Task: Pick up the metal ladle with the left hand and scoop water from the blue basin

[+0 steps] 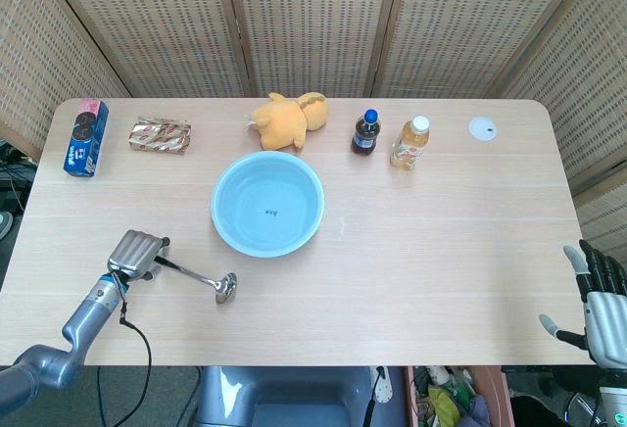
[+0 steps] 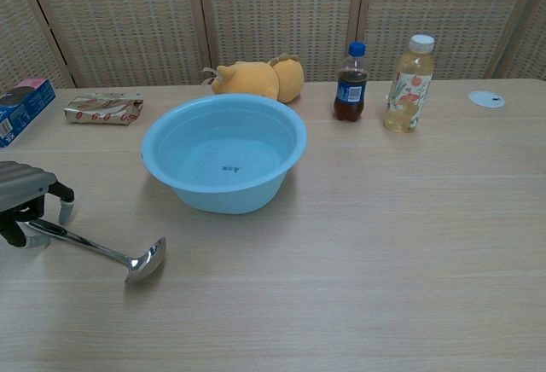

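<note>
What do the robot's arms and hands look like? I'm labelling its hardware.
The left hand has a ribbed silver-grey metal back and black fingers with pale tips, on a blue-grey metallic arm with a black cable looping beside it. The right hand is grey with dark fingers.

The left hand [image 2: 26,197] is cropped at the chest view's left edge, hiding whether it actually grips the ladle [image 2: 94,250] handle. The right hand [image 1: 602,302], beyond the table's right edge, is cropped at the head view's corner.
</note>
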Motion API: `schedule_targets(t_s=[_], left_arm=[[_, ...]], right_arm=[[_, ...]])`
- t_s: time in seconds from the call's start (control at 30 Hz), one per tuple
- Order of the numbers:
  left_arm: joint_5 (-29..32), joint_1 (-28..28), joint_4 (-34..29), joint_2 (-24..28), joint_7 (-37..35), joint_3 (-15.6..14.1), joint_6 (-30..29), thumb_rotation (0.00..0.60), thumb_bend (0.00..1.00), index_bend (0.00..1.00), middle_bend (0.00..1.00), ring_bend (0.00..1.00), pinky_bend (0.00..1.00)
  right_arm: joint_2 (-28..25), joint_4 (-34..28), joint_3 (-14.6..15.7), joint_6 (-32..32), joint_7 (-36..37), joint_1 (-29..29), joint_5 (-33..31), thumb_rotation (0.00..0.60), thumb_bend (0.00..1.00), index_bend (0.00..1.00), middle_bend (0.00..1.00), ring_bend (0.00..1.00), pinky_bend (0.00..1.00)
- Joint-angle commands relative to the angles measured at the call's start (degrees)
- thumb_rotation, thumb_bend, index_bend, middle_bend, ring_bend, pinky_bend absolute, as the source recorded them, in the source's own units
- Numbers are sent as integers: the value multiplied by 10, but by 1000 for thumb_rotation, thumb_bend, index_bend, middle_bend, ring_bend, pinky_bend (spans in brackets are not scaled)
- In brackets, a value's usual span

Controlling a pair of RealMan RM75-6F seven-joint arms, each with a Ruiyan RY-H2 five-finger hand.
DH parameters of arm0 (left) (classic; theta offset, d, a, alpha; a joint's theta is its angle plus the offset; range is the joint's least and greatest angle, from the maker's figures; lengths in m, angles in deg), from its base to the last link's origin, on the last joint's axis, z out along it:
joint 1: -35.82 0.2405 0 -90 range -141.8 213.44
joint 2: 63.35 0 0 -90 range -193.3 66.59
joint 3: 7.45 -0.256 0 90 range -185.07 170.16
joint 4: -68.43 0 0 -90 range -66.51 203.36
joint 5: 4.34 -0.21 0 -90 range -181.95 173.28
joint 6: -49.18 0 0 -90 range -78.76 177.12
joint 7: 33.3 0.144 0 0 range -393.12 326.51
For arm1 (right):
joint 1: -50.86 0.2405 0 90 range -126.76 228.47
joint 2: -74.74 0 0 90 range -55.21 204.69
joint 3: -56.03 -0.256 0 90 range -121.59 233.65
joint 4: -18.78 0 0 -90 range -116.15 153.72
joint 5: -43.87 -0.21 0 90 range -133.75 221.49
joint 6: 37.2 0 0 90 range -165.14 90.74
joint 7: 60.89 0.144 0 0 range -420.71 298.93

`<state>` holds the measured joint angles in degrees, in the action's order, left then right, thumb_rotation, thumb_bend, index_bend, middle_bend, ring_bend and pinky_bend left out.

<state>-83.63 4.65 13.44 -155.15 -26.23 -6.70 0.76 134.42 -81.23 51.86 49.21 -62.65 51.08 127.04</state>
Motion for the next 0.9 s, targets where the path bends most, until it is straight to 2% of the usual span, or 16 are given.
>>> schedule_targets(t_s=[0.03,0.43,0.53,0.7,0.9], left_arm=[[6,-1,-1,-1,7,1,5,600,320,490,1000,977,1000],[34,-9,-9,-4,42,7,28,600,320,506,1000,977,1000],[41,-9,-11,-5,50,8,31,600,321,562,1000,978,1000],[56,-10,-35,8,65,12,34,600,329,741,1000,978,1000],[53,-5,-74,34,73,15,7,600,408,824,1000,978,1000]], right_arm=[[0,0,0,-1,0,0,-1,600,0,0,0,0,0],[-2,-1,1,-5,2,1,-3,600,0,0,0,0,0],[-2,-1,1,-5,3,1,-4,600,0,0,0,0,0],[-2,-2,2,-5,2,1,-4,600,0,0,0,0,0],[-3,-4,2,-5,0,1,-4,600,0,0,0,0,0]])
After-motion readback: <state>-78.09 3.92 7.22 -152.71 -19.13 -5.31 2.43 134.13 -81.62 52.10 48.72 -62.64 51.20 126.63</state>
